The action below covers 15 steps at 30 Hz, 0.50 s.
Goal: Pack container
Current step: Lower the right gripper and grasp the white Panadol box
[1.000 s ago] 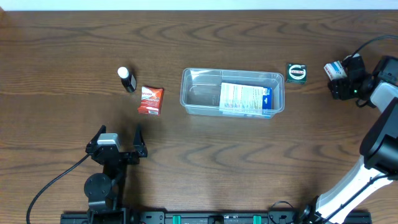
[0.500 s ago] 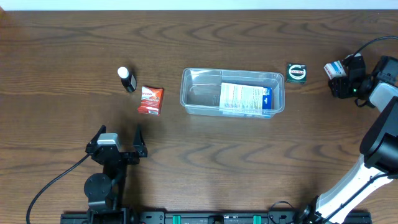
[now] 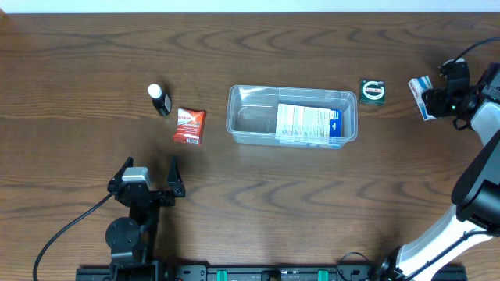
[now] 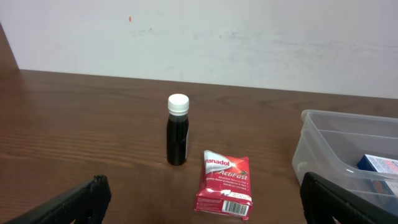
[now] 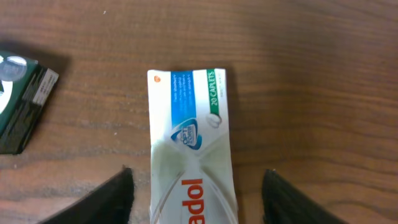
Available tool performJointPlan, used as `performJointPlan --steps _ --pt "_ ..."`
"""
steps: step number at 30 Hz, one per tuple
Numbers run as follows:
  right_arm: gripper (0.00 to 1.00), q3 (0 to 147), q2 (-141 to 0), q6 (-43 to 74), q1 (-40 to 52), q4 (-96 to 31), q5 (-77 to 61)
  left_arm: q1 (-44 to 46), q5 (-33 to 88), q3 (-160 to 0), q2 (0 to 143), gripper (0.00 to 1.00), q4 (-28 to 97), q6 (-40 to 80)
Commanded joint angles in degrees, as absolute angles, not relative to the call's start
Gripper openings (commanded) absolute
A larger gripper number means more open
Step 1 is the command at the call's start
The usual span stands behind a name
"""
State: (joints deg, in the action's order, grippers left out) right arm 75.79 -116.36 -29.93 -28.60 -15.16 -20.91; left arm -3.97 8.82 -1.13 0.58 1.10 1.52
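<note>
The clear plastic container (image 3: 251, 117) stands mid-table and holds a blue-and-white cardboard box (image 3: 309, 125). Its corner also shows in the left wrist view (image 4: 329, 146). A white, blue and green Panadol box (image 3: 421, 97) lies flat on the table at the far right. My right gripper (image 3: 442, 100) is open, with a finger on each side of the near end of that box (image 5: 189, 143) and gaps between. My left gripper (image 3: 149, 173) is open and empty at the front left, short of a red packet (image 4: 224, 182) and a black bottle with a white cap (image 4: 177, 130).
A small green-and-black box (image 3: 373, 91) lies between the container and the Panadol box, and also shows in the right wrist view (image 5: 22, 102). The bottle (image 3: 159, 100) and the red packet (image 3: 188, 126) sit left of the container. A pale wall runs behind the table's far edge.
My right gripper has drawn back to the right, so more of the Panadol box shows on the table. The left arm and the other things have not moved.
</note>
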Motion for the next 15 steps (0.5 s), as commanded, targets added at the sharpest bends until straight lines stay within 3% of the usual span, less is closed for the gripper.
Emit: performJointPlan --steps 1,10,15 --pt "0.7 75.8 -115.4 -30.1 -28.4 -15.2 -21.0 -4.2 9.9 -0.3 0.3 0.98 3.0 1.8" --pt "0.73 75.7 -119.3 -30.8 -28.4 -14.8 -21.1 -4.2 9.9 -0.3 0.3 0.98 3.0 1.8" --pt "0.68 75.7 -121.6 -30.7 -28.4 -13.0 -21.1 -4.2 9.9 -0.3 0.3 0.98 3.0 1.8"
